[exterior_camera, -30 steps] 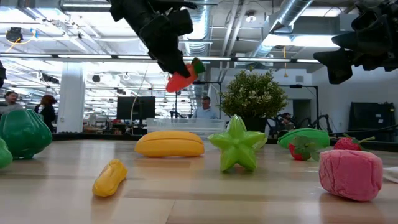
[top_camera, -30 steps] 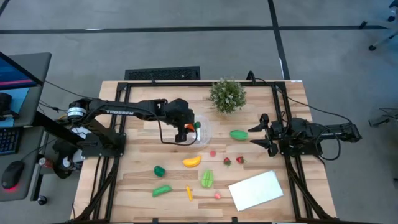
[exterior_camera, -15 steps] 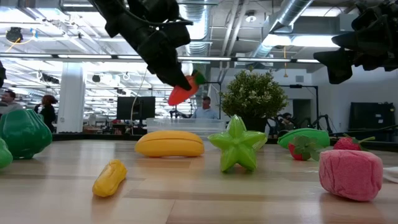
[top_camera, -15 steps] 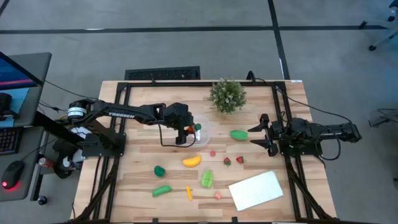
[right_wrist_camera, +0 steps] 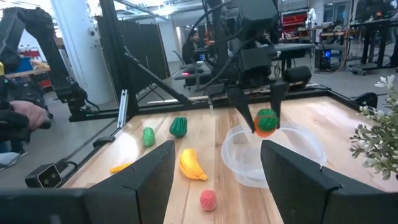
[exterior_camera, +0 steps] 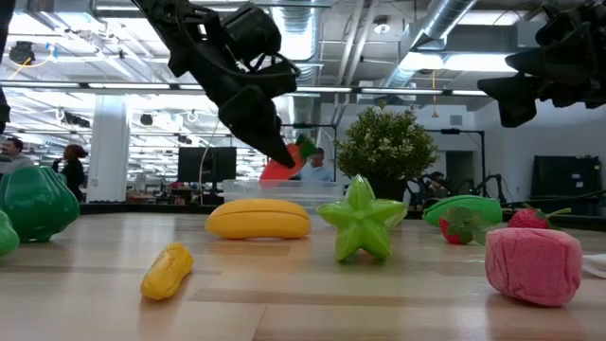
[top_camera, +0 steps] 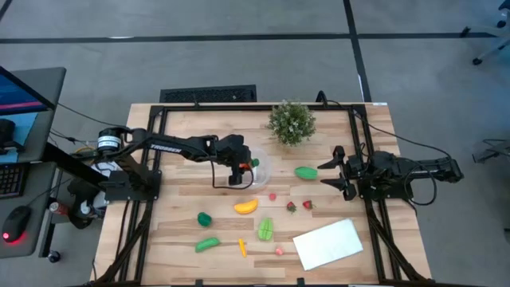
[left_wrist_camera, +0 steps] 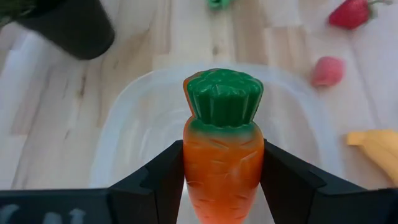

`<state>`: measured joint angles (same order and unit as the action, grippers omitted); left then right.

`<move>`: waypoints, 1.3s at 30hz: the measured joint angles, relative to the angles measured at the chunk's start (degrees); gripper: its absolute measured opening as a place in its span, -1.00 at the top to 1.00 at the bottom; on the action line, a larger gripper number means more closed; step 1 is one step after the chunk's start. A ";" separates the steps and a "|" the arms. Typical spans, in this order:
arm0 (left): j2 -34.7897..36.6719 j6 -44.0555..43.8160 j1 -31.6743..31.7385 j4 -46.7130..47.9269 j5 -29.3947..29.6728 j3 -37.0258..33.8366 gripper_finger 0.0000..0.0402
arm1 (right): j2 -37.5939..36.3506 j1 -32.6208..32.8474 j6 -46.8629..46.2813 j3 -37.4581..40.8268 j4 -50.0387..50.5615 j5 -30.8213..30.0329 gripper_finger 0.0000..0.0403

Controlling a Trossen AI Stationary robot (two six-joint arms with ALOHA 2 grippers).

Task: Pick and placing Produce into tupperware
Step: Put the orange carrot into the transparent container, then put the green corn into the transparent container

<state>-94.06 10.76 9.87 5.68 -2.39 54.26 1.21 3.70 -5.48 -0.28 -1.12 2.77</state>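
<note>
My left gripper [top_camera: 243,166] is shut on an orange toy carrot with a green top [left_wrist_camera: 222,143], held just above the clear tupperware [left_wrist_camera: 211,130] at the table's middle. The carrot also shows in the low view [exterior_camera: 284,163] and the right wrist view [right_wrist_camera: 266,122]. A yellow banana [top_camera: 245,206], a green star fruit [top_camera: 265,229], green pieces [top_camera: 205,218], [top_camera: 207,244], [top_camera: 306,171], a small yellow-orange piece [top_camera: 242,247] and red and pink berries [top_camera: 292,206] lie on the table. My right gripper [top_camera: 328,174] is open and empty at the right. My left gripper pinches the carrot's orange body [left_wrist_camera: 221,163] between its two fingers [left_wrist_camera: 166,174], one on each side. The fingers slant down from the table's left side. The carrot's green top [left_wrist_camera: 224,96] points away from the gripper, and the carrot hangs clear over the tupperware.
A bushy potted plant [top_camera: 292,121] stands at the far middle. A flat white sheet [top_camera: 328,243] lies at the near right. Black frame rails run along the table's left and right edges.
My left gripper has gone down with the carrot toward the tupperware and a little toward the table's right edge. The carrot stays in its fingers and now hangs lower, close to the container's rim.
</note>
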 joint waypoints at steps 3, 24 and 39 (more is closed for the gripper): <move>0.00 0.03 0.83 1.27 1.34 0.00 0.13 | 0.00 -0.02 0.03 -0.01 0.02 0.02 -0.15; -5.53 2.08 2.30 0.23 3.98 0.07 0.13 | 1.97 -0.04 0.02 -0.01 -0.05 -0.09 -0.15; -5.53 3.75 2.36 -1.41 3.88 0.07 -0.27 | 2.16 -0.04 0.07 -0.01 0.04 -0.22 -0.15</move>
<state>-99.59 14.51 12.23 4.28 1.49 54.33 3.38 3.66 -5.41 -0.29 -1.08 2.55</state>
